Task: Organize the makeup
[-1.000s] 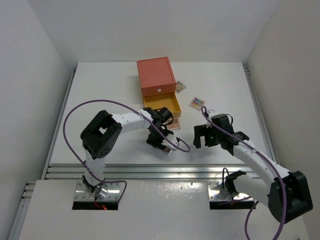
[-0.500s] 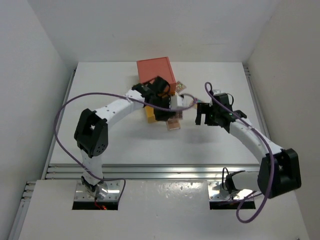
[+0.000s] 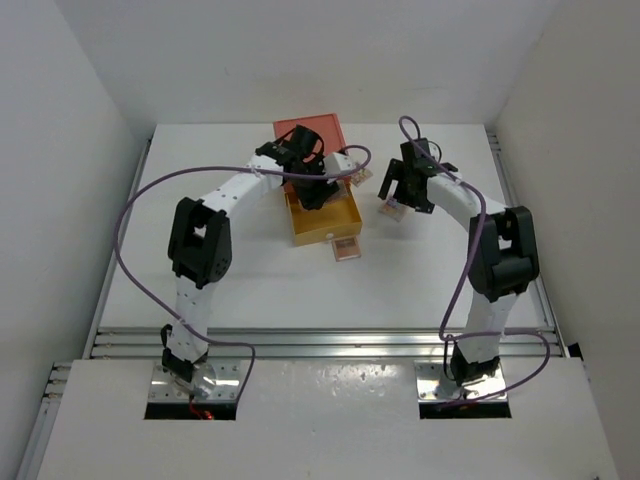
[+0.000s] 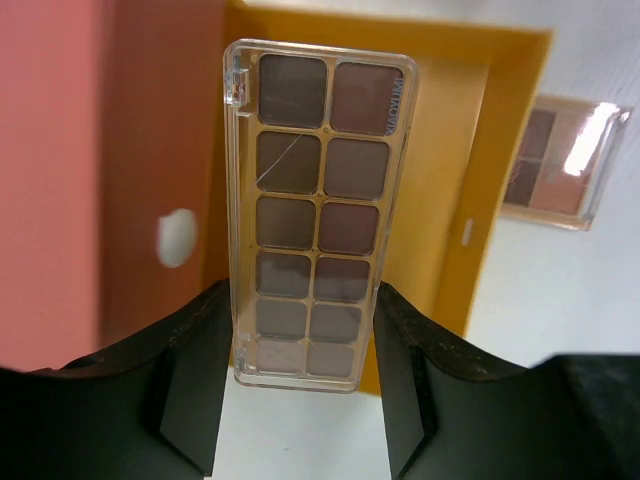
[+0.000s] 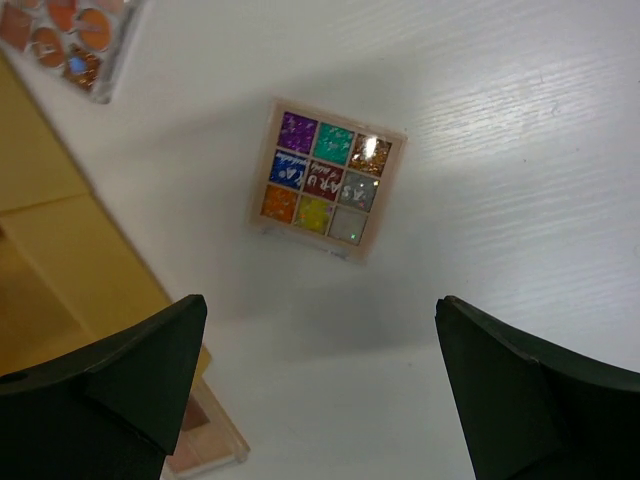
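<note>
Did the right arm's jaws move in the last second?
Yes. The right jaws went farther from the arm's base, up beside the yellow drawer, now over the small glitter palette.

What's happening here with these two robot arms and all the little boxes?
The two arms are tidying makeup. The left gripper holds a long brown palette above the open yellow drawer of an orange-red box, not yet put in. The right gripper hovers, jaws open, over a square glitter palette lying on the table. Another small palette lies on the table just in front of the drawer.
</note>
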Controlling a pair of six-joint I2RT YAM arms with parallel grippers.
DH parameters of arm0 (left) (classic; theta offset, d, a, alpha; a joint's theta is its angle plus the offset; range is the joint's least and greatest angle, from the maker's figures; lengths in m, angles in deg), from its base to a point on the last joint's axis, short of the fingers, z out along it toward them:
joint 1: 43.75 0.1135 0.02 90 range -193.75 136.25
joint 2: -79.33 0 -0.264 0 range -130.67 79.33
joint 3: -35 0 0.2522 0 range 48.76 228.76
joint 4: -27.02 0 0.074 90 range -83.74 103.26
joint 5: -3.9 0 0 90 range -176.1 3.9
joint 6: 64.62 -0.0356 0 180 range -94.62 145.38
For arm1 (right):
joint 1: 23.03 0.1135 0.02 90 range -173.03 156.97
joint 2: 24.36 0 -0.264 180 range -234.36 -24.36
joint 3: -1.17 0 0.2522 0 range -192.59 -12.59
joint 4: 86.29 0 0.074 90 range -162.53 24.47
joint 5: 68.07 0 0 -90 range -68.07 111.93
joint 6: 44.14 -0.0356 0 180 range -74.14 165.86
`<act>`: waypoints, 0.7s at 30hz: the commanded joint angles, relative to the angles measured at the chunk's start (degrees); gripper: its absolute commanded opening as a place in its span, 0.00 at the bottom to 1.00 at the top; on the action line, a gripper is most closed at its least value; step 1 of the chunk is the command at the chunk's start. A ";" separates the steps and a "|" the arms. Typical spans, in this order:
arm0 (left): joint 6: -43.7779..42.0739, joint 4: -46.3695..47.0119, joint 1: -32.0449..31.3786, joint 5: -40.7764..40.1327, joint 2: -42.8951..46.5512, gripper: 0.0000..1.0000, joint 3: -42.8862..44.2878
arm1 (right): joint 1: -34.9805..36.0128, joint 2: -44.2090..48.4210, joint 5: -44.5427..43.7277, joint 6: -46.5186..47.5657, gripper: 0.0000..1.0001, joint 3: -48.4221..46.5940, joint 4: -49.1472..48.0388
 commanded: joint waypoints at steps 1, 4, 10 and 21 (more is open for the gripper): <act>0.82 0.97 2.69 4.12 0.20 0.04 0.88 | -0.40 -4.03 -4.04 -9.27 0.97 -0.71 -3.00; -0.49 0.97 3.22 4.14 -0.41 0.06 -1.05 | -0.41 -7.81 -4.93 -9.80 0.97 -3.61 -3.17; -3.56 1.58 2.53 3.88 -1.03 0.21 -4.38 | -0.23 -11.96 -5.62 -11.21 0.97 -4.33 -6.33; -1.81 3.87 0.76 -2.98 -1.12 0.57 -4.74 | 0.47 -16.88 -7.91 -9.98 0.95 -7.03 -5.64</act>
